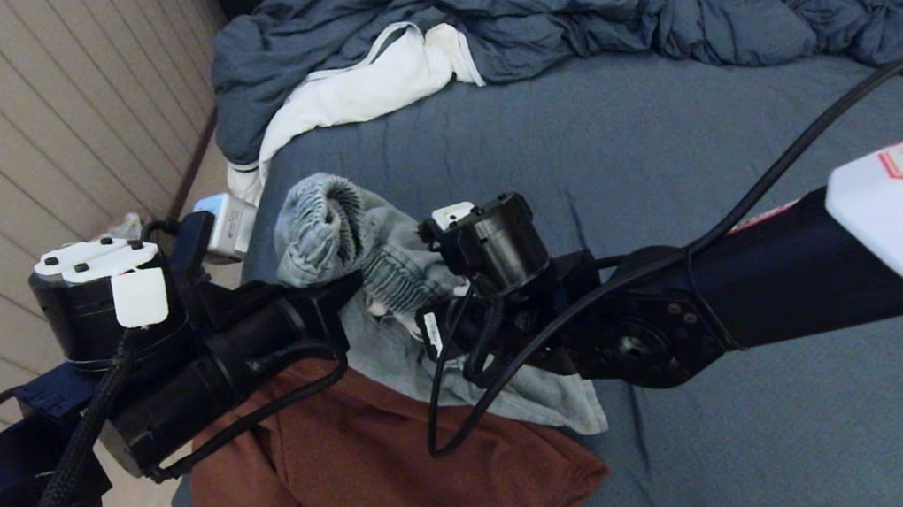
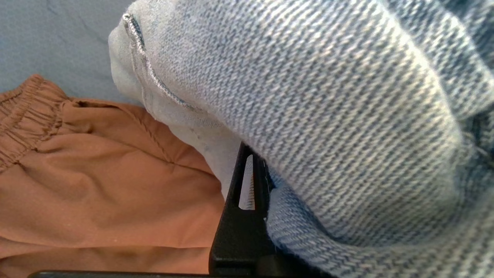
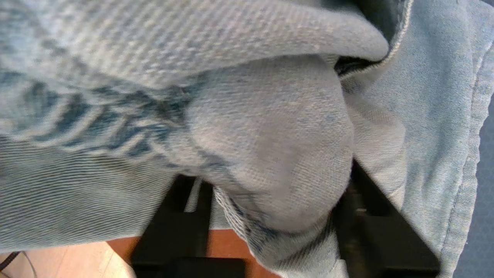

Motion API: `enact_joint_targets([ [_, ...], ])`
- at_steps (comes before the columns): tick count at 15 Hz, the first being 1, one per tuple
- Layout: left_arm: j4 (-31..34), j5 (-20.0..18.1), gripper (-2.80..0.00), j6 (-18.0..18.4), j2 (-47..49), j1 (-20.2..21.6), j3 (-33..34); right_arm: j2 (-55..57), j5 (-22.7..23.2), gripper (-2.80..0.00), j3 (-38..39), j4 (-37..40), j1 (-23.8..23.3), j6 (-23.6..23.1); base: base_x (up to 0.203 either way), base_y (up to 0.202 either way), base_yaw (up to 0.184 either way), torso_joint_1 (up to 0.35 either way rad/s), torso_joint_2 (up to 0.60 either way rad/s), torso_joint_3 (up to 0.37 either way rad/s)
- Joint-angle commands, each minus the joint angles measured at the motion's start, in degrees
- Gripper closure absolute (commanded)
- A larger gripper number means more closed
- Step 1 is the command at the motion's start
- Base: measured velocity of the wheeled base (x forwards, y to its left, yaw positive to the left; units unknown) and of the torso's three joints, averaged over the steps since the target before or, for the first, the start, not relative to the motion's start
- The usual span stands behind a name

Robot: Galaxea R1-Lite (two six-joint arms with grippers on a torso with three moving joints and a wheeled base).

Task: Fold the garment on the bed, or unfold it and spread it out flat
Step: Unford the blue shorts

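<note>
Your pale blue denim garment with the stretchy gathered waistband sits near the left edge of the big bed with the slate-blue sheet, lying partly on a rust-orange cloth garment. It is soft and floppy, but denim is thick and a bit heavy, so it will sag and bunch when you lift it.

Your left gripper is pressed together and pinches a fold of the denim. Your right gripper has its two black fingers on either side of a fat lump of denim. They are half spread, and I cannot tell if they squeeze it yet.

I think the thick waistband is the best place to hold, because it will not slip. Grab only the denim, not the orange cloth under it.
</note>
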Motion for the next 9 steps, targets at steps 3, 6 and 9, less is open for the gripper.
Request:
enact_joint_targets([
  [3,1.08,0.15,0.00,-1.43,-0.86,0.00,-0.55,-0.52,-0.04,0.00,0.12,-0.14,0.09,0.13,0.000,0.000,0.000,0.000,0.00,0.000],
  [6,3.78,0.07,0.00,-1.53,-2.05,0.00,-1.00,-0.87,0.04,0.00,0.02,-0.05,0.09,0.22,0.000,0.000,0.000,0.000,0.00,0.000],
  [9,3.78,0.07,-2.80,-2.73,-1.49,0.00,-1.05,-1.05,0.03,0.00,0.13,-0.07,0.00,0.13,0.000,0.000,0.000,0.000,0.00,0.000],
])
